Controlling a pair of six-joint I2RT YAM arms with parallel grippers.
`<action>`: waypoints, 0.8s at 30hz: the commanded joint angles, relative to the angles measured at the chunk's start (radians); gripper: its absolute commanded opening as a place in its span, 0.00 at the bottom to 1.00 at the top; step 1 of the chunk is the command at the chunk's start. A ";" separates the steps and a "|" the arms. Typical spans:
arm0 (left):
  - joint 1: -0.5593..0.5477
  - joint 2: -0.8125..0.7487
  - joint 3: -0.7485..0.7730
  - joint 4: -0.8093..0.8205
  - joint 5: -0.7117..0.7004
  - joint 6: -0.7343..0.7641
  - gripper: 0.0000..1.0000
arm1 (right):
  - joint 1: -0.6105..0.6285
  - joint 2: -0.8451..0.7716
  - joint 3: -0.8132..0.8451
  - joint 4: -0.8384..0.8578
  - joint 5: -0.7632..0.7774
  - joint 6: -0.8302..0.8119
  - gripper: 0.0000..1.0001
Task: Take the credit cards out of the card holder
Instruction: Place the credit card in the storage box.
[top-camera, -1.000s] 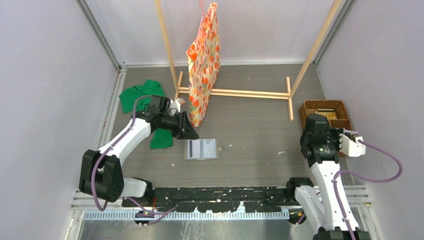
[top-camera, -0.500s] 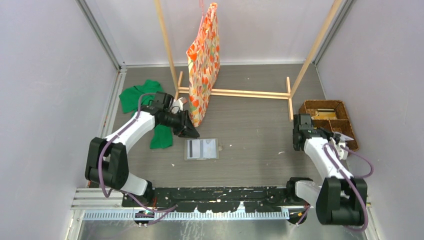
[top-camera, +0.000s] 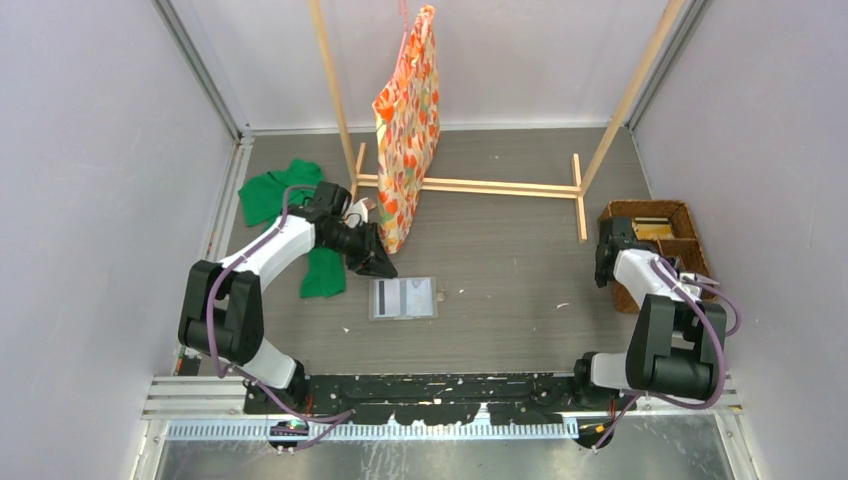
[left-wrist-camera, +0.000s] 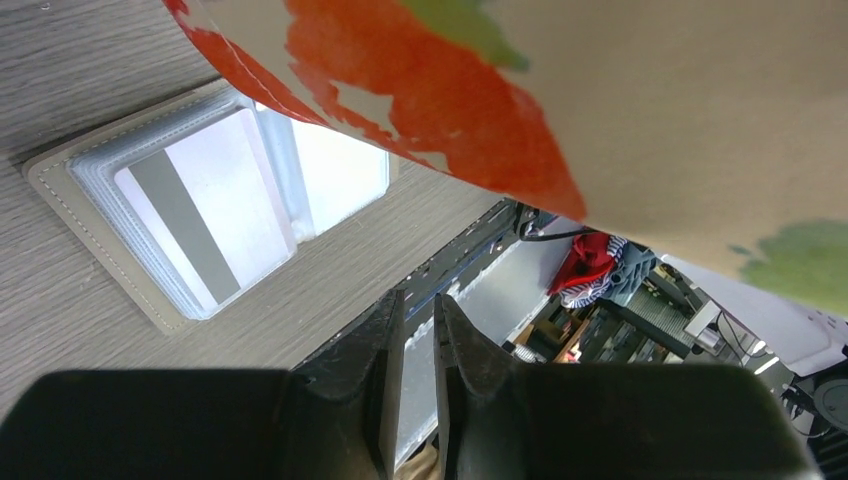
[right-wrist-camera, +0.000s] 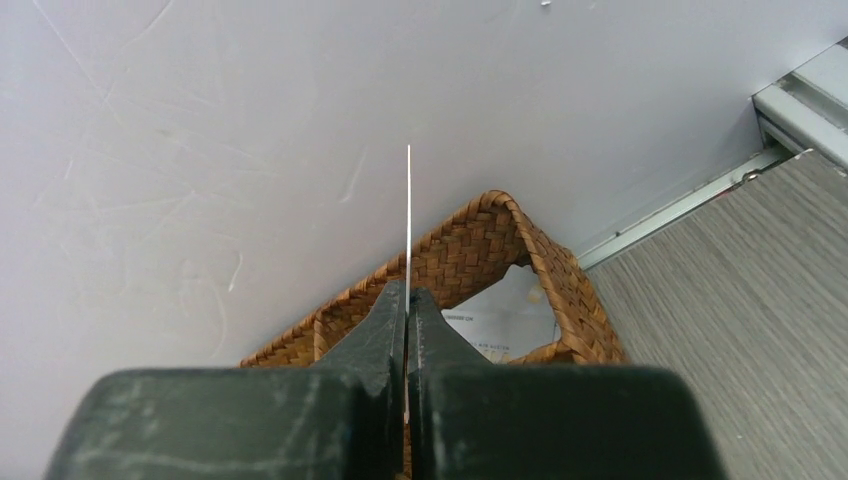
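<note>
The grey card holder (top-camera: 403, 297) lies open and flat on the table, a card with a dark stripe (left-wrist-camera: 195, 225) showing in its pale pocket (left-wrist-camera: 190, 215). My left gripper (top-camera: 375, 262) hovers just beyond the holder's far left corner; its fingers (left-wrist-camera: 418, 300) stand a narrow slit apart with nothing between them. My right gripper (right-wrist-camera: 407, 290) is shut on a thin white card (right-wrist-camera: 408, 215) seen edge-on. It holds that card over the brown wicker basket (right-wrist-camera: 480, 240) by the right wall, where another pale card (right-wrist-camera: 505, 315) lies inside.
An orange patterned bag (top-camera: 407, 130) hangs from a wooden rack (top-camera: 470, 185) and drapes close over my left gripper (left-wrist-camera: 500, 80). A green cloth (top-camera: 275, 190) lies at the far left. The basket (top-camera: 650, 208) sits against the right wall.
My right arm has lowered its gripper with the card over the basket. The left arm shifted only slightly; the card holder stayed put.
</note>
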 joint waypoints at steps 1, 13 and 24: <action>0.001 -0.006 -0.007 0.007 -0.014 -0.012 0.18 | -0.025 0.031 0.045 0.107 0.056 0.513 0.01; 0.001 -0.011 -0.023 0.004 -0.026 -0.019 0.17 | -0.067 0.168 0.089 0.167 0.059 0.480 0.01; 0.000 -0.030 -0.044 0.018 -0.033 -0.040 0.17 | -0.087 0.240 0.126 0.214 0.021 0.443 0.01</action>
